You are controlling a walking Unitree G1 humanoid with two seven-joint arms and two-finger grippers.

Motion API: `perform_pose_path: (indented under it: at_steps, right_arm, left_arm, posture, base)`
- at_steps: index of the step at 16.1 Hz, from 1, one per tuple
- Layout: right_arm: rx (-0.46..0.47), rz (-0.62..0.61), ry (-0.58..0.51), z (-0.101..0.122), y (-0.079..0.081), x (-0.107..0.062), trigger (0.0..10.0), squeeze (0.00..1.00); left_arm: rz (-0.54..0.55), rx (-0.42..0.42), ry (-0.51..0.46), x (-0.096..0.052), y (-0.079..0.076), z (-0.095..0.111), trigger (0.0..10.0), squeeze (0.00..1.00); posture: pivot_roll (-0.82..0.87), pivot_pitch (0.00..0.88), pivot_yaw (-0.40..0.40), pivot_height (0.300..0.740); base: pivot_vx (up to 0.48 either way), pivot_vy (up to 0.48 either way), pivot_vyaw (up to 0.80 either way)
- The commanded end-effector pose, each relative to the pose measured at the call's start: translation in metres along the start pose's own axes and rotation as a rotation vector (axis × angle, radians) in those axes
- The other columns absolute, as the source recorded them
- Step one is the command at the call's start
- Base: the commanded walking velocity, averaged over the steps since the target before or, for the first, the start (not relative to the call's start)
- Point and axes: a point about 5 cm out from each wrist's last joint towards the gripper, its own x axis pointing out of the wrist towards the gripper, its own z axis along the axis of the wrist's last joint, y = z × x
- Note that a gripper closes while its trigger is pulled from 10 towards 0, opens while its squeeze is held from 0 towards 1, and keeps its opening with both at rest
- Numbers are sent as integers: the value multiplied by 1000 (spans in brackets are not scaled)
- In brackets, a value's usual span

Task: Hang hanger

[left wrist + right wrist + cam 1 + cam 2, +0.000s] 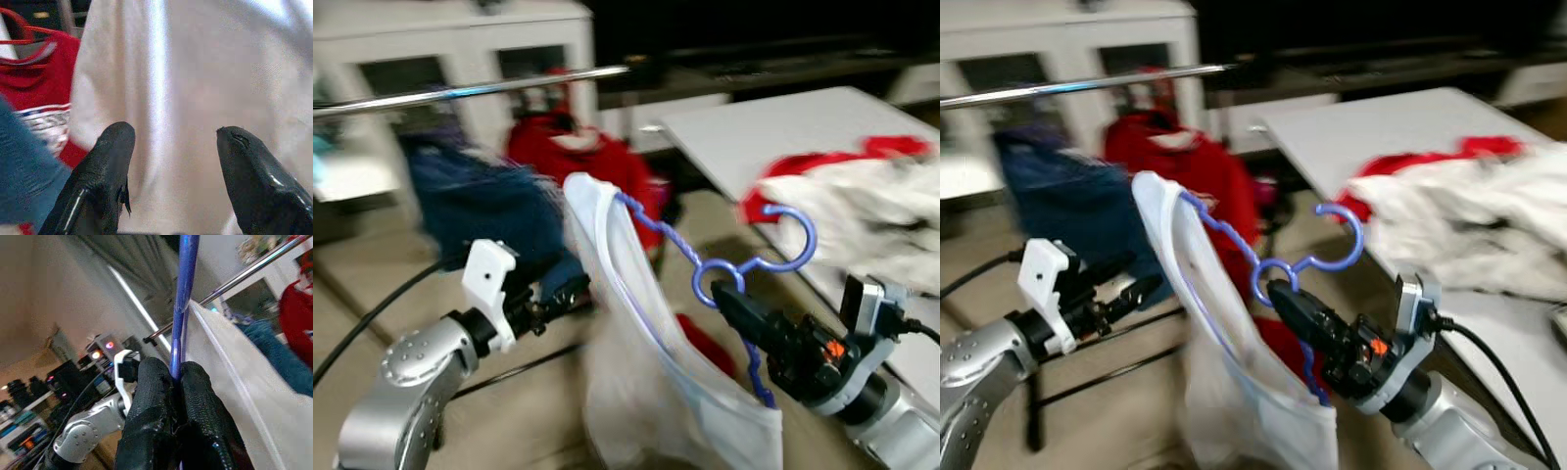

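The right gripper (177, 377) is clamped on the blue hanger (1317, 262), a white garment (1234, 392) draped below it. The left gripper (171, 142), fingers spread and empty, faces that garment, with the metal rail (1087, 84) above.

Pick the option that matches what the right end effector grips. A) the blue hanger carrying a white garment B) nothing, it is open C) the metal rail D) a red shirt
A: the right end effector is pinched shut on the blue hanger, from which the white garment hangs, below the metal rail.
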Motion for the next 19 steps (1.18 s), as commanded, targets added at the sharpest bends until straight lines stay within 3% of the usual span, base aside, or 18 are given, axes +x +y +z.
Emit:
perform_pose_path:
  at_steps: [1,7,12,15,17,19]
  right_arm:
    - [-24,35,-23,5,3,1,10000,0]
    - [-129,-58,40,11,-11,-1,10000,0]
    - [-408,-403,106,10,-53,24,10000,0]
    - [-459,-517,55,15,-69,32,10000,0]
    - [-490,-628,73,12,-83,38,10000,0]
    - [-490,-648,78,8,-86,42,10000,0]
  left_arm:
    - [-4,14,-3,0,0,3,10000,0]
    - [-6,34,13,-1,1,1,10000,0]
    - [32,69,42,-1,5,-2,10000,0]
    - [73,99,64,4,12,-4,10000,0]
    - [150,144,64,18,19,-3,10000,0]
    - [175,131,41,27,20,-1,10000,0]
  posture:
    - [-115,0,-5,740]
    - [-110,0,-10,740]
    - [-102,0,-6,740]
    - [-109,0,2,740]
    - [-113,0,2,740]
    - [-116,0,3,740]
  base:
    - [0,0,800]
    - [0,0,800]
    - [0,0,800]
    - [0,0,800]
    - [0,0,800]
    - [0,0,800]
